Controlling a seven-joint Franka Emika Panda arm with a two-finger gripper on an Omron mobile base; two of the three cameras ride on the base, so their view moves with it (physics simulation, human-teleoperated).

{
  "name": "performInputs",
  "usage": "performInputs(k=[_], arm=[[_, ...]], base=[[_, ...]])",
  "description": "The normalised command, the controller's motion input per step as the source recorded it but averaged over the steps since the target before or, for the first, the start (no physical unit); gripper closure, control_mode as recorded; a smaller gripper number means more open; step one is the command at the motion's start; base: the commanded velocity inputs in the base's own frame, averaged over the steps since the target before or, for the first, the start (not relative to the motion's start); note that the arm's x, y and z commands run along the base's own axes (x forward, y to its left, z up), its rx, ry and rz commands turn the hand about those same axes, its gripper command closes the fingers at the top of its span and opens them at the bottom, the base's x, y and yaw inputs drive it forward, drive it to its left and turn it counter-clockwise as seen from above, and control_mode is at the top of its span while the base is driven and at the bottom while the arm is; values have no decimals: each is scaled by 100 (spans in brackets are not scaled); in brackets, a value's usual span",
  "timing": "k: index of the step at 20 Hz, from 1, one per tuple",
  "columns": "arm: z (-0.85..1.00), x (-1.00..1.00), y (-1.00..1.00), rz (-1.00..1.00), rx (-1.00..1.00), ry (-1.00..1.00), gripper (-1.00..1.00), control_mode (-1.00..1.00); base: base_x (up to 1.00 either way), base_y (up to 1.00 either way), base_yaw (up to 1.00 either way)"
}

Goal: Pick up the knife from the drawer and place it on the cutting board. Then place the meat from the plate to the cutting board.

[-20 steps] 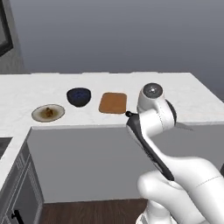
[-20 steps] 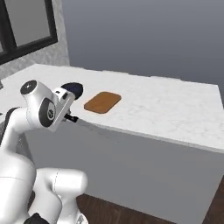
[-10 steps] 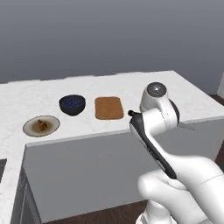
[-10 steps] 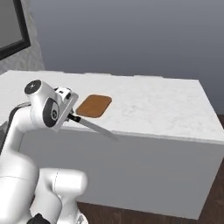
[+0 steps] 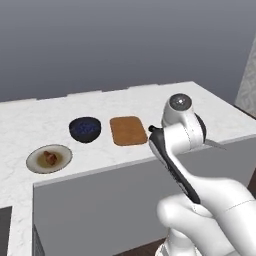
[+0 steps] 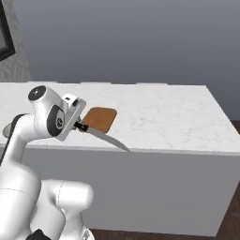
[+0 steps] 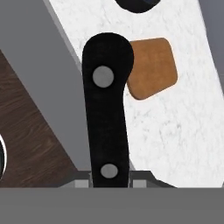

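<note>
The knife is held by its black handle in the gripper, the jaws pinching the handle, whose two rivets face the hand view; the narrow silver blade slants down and away from the hand, out past the front edge of the counter and over its grey front face. The cutting board lies flat on the marble near the front edge, just beyond the held knife and apart from it, with nothing on it. To the board's left stands a dark bowl of berries, and farther left the plate, which carries the meat near its centre. The step in hand appears to be the carrying of the knife to the board; the meat transfer is not yet begun. The next move would call for keeping the blade tip above the counter edge, bringing the hand forward over the board, levelling the knife and lowering it before release. The counter's front edge is the nearest obstruction, since the blade hangs above its level and just before it. Open marble extends to the right of the board and behind it, while the bowl, just beside the board on the left, limits room on that side.
</note>
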Motion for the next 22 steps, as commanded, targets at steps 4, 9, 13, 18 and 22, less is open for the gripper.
performInputs(k=[4, 9, 13, 18, 22], arm=[[0, 0, 0, 0, 0, 0, 100, 100], [0, 13, 0, 0, 0, 0, 100, -100], [0, 83, 35, 3, -3, 0, 100, -100], [0, 96, 32, 35, -12, 5, 100, -100], [-2, 33, -11, 71, -18, 9, 100, -100]], base=[[49, 0, 0], [37, 0, 0], [0, 0, 0], [0, 0, 0], [0, 0, 0]])
